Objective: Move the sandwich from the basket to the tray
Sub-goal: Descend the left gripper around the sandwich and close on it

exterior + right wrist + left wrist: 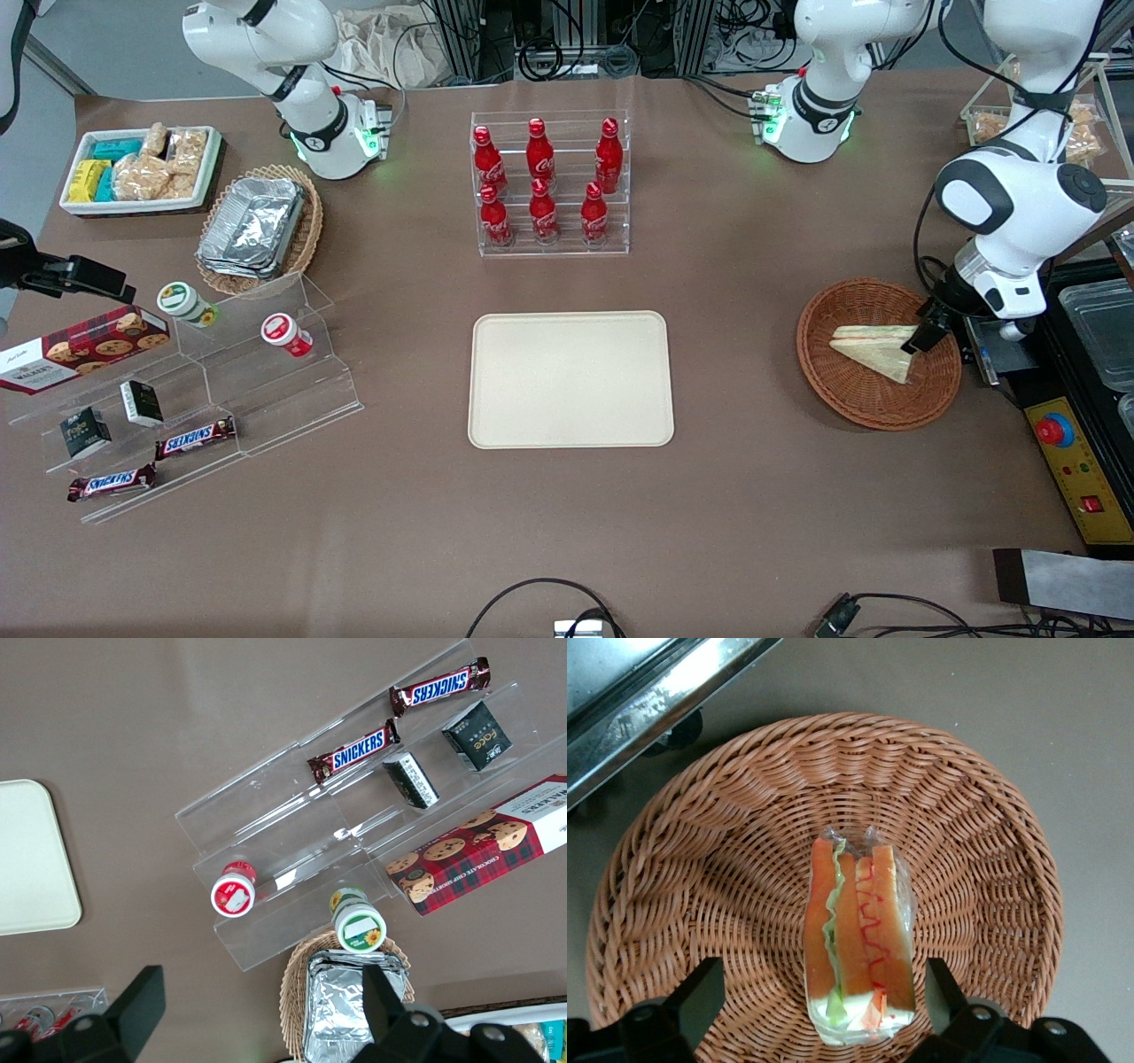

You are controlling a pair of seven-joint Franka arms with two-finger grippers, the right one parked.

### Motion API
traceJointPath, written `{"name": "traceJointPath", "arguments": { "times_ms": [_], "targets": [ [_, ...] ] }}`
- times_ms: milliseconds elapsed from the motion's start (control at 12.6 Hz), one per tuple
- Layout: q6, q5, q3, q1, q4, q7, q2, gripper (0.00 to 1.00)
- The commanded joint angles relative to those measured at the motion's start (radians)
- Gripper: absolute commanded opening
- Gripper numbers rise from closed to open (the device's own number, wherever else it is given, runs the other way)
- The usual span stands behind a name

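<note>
Brown tabletop point(753, 292) holds the tray point(570, 379) at frame center; at right, the gripper point(819, 1010) hangs spread wide, straddling the sandwich point(859, 939) in the basket point(700, 877).

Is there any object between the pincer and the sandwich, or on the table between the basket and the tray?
Nothing visible. The pincer hangs open directly above the sandwich, one finger on each side, with only air between. The sandwich lies alone in the basket. Between the basket and the tray only bare table shows, and the tray holds nothing.
</note>
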Motion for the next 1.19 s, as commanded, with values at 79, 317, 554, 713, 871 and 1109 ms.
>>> {"name": "traceJointPath", "arguments": {
  "times_ms": [79, 317, 554, 713, 871, 1109],
  "targets": [
    [0.070, -0.052, -0.006, -0.040, -0.011, -0.012, 0.026, 1.00],
    [0.078, -0.062, -0.006, -0.045, -0.010, -0.012, 0.037, 1.00],
    [0.078, -0.062, -0.006, -0.045, -0.006, -0.014, 0.044, 0.93],
    [0.078, -0.062, -0.006, -0.045, -0.005, -0.014, 0.044, 0.52],
    [0.078, -0.062, -0.006, -0.045, -0.003, -0.014, 0.046, 0.22],
    [0.076, -0.062, -0.006, -0.045, 0.000, -0.012, 0.045, 0.05]
  ]
}}
